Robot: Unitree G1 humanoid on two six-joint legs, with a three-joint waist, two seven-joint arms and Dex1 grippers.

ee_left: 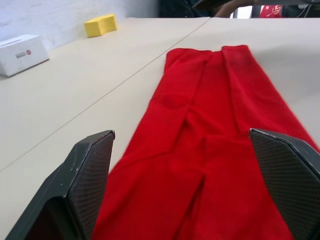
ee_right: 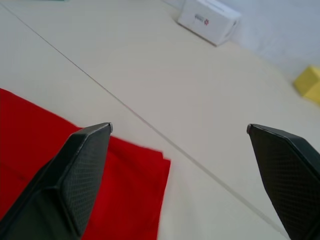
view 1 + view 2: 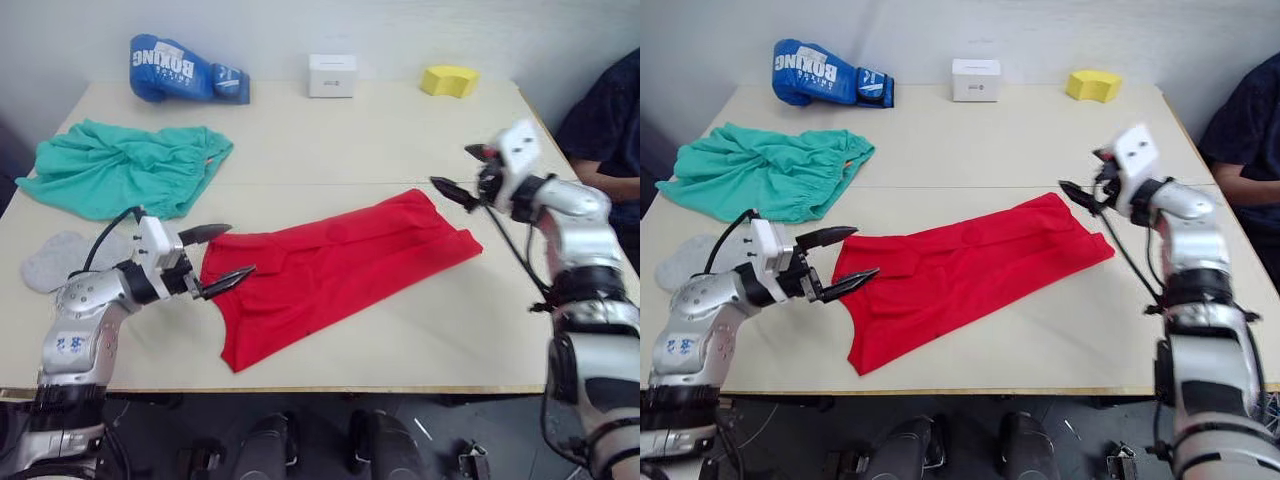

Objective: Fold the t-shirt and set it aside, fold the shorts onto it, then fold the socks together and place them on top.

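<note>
Bright red cloth t-shirt lies folded lengthwise (a long strip); left gripper released at one end, right gripper released just above the other.

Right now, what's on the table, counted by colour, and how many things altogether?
Red: 1, the t-shirt
Teal green: 1, the shorts
Light grey: 1, the socks, lying as one heap
Blue: 1, the boxing glove
White: 1, the small box
Yellow: 1, the yellow block
Total: 6

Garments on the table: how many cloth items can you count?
3. The t-shirt lies folded long between both hands; the shorts lie crumpled at far left; the socks form one grey heap at the left edge, partly hidden.
</note>
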